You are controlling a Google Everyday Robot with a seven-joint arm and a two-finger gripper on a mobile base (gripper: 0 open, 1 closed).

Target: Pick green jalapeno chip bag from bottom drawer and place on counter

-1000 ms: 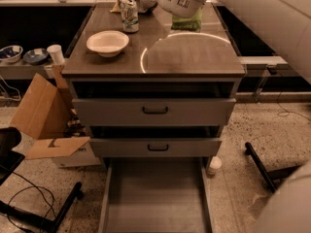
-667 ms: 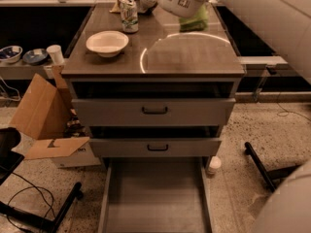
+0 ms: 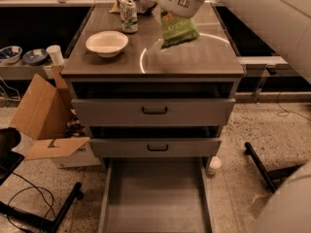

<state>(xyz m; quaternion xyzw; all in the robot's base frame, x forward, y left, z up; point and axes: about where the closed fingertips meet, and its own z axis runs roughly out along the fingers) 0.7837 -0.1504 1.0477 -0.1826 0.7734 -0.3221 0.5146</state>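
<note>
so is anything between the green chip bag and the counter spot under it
Nothing visible. The green jalapeno chip bag is right under the gripper, over a bare stretch of the counter. The white bowl and soda can stand apart, toward the picture's left.

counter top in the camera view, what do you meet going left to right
bowl → soda can → chip bag, with the gripper right above the bag, over the far right part of the counter
</note>
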